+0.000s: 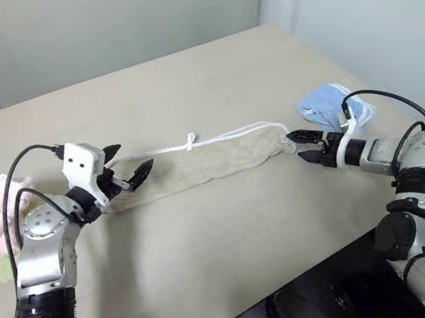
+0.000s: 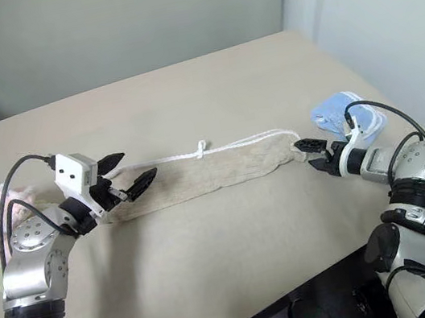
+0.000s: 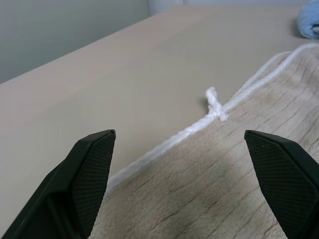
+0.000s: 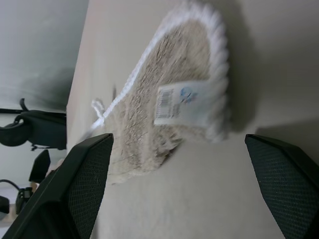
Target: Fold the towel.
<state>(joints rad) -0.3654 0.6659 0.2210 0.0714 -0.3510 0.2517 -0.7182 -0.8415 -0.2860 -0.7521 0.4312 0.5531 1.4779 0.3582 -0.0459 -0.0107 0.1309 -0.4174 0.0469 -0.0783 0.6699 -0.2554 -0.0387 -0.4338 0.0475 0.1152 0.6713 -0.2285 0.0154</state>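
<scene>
Fingers of the left gripper [image 1: 125, 164] spread wide, holding nothing, just above the left end of the towel [image 1: 198, 167]. Towel stretched as a long band across the table [image 1: 234, 237]. Right gripper [image 1: 305, 146] also wide open and empty, at the towel's right end.

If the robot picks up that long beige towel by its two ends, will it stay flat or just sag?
The beige towel would probably sag in the middle: it lies limp and bunched into a narrow strip on the table. It looks thin, so likely light. Its terry pile should grip rather than slip, though the white corded edging already lies loose and may trail.
</scene>
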